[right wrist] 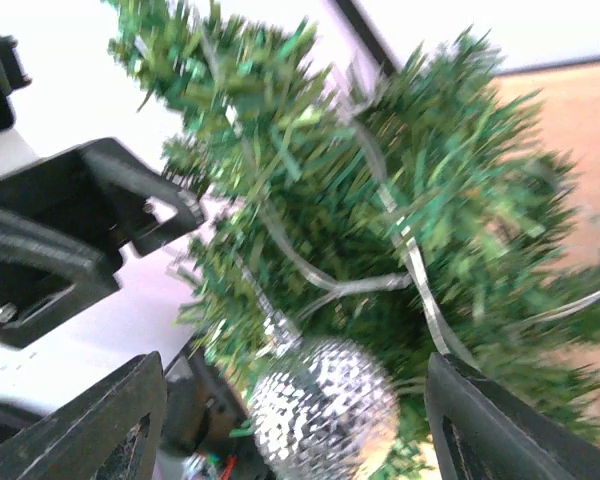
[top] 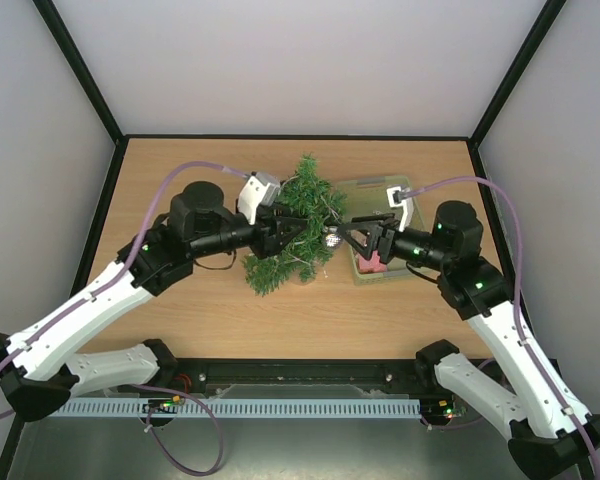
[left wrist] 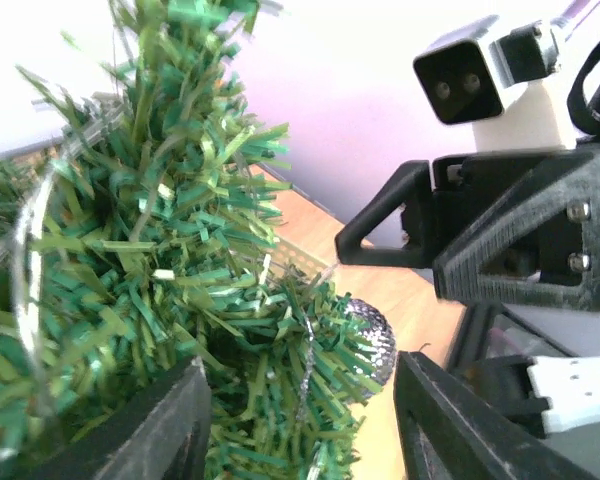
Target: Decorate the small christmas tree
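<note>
Small christmas tree (top: 305, 195), one silver ball (right wrist: 325, 405) (faceted)

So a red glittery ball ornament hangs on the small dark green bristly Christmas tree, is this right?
No, the glittery ball ornament is silver, not red; the right wrist view shows it. It does hang on the small dark green bristly Christmas tree.

The small christmas tree (top: 295, 225) of bristly needles is dark green with lighter tips. In the top view, at its 4 o'clock, the round glittering ball (top: 332, 240) is silver, patterned in tiny mirror squares. The thin ribbon strands (right wrist: 412, 262) are silver; the plastic basket (top: 370, 184), pale green.
</note>
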Controlling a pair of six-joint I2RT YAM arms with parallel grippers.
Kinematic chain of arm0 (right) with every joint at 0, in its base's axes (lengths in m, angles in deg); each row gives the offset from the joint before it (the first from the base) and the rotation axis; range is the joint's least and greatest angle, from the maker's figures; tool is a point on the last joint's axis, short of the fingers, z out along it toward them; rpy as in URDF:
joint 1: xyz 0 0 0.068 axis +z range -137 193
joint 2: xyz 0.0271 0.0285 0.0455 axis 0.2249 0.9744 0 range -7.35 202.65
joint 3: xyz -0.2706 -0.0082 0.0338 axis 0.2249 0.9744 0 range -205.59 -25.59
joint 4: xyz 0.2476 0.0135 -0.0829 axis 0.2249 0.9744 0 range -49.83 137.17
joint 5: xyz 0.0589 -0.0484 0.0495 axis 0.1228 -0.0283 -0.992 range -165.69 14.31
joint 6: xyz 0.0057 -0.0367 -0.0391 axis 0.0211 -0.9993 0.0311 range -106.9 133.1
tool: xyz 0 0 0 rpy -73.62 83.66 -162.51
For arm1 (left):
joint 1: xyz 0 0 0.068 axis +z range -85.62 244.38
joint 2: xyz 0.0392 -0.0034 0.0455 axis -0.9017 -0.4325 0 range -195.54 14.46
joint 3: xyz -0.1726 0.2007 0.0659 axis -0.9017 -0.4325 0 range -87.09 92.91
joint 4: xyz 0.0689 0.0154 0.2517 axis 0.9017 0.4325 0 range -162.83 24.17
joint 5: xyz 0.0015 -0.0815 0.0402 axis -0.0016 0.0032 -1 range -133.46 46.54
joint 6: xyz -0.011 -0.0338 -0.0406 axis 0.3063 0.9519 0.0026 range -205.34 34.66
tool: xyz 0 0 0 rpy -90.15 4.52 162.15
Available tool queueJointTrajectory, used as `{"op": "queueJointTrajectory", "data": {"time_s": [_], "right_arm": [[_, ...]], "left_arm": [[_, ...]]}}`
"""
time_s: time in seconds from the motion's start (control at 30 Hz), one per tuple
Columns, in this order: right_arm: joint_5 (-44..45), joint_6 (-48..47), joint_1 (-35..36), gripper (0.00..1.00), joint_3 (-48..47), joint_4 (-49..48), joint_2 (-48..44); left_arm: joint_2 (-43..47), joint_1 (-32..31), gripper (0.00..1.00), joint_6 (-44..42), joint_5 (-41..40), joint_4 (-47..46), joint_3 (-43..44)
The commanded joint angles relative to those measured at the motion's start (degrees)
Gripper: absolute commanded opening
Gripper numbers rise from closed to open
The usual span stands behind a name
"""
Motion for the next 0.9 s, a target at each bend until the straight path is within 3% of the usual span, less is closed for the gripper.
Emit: {"op": "queueJointTrajectory", "data": {"time_s": [0.0, 0.17, 0.2, 0.23, 0.27, 0.53, 0.67, 0.77, 0.87], "right_arm": [[14.38, 2.21, 0.01, 0.71, -3.19, -0.75, -2.45], [30.96, 2.04, 0.01, 0.86, -5.72, 2.01, -2.00], [34.67, 1.89, 0.01, 0.89, -6.34, 3.29, -1.51], [38.56, 1.44, 0.01, 0.95, -6.90, 4.79, -0.86], [42.33, 0.86, 0.01, 1.00, -7.36, 5.87, 0.05], [64.10, -6.05, -0.33, 0.98, -11.25, 13.87, 12.74], [68.54, -9.61, -2.62, 0.99, -10.81, 13.85, 18.02], [64.59, -11.17, -4.83, 0.87, -8.77, 11.80, 21.06], [59.84, -11.04, -6.66, 0.64, -6.01, 9.89, 24.35]], "left_arm": [[3.44, 0.00, 0.59, 1.18, -4.03, -0.63, 0.70], [5.17, 0.75, 0.81, 1.09, -9.66, 1.37, 1.33], [5.34, 1.36, 0.95, 0.82, -10.65, 2.24, 1.58], [5.42, 2.17, 0.99, 0.64, -11.82, 3.19, 1.89], [5.54, 3.27, 0.99, 0.80, -12.70, 4.12, 2.13], [9.55, 20.59, 0.99, 4.54, -7.19, 6.12, -1.86], [11.98, 29.83, 1.00, 5.29, -3.25, 5.57, -7.24], [13.98, 33.93, 0.99, 3.76, 0.28, 4.21, -12.86], [15.36, 35.06, 0.99, 1.37, 1.37, 3.15, -17.11]]}}
